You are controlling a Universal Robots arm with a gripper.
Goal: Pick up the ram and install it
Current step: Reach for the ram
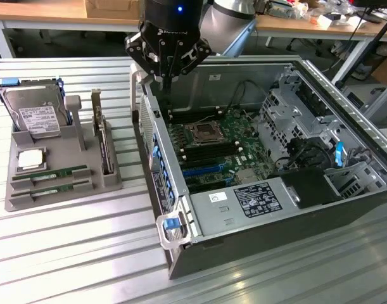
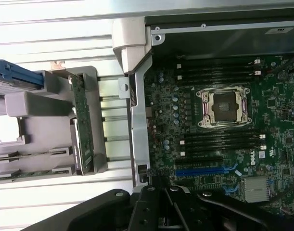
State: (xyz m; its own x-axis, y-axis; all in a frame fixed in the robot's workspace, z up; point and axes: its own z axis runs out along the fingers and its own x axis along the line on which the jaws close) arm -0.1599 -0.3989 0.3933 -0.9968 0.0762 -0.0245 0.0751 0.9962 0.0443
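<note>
Two green ram sticks (image 1: 50, 172) stand on edge in the front slots of the grey parts tray (image 1: 28, 197) at the exterior view's left; in the wrist view one of them (image 2: 36, 173) stands in the tray. My gripper (image 1: 168, 88) hangs over the back left corner of the open computer case (image 1: 180, 253), well apart from the tray. Its fingers are shut with nothing between them. The wrist view has the gripper (image 2: 173, 209) above the motherboard (image 2: 276, 110), whose black memory slots (image 2: 219, 72) flank the bare processor socket (image 2: 225, 107).
The tray also carries a silver hard drive (image 1: 38, 117), an upright expansion card (image 1: 103, 136) and a square chip (image 1: 30, 159). Inside the case sit a power supply (image 1: 244, 206), drive cages (image 1: 294, 107) and cables. The ribbed metal table (image 1: 66, 253) runs around both.
</note>
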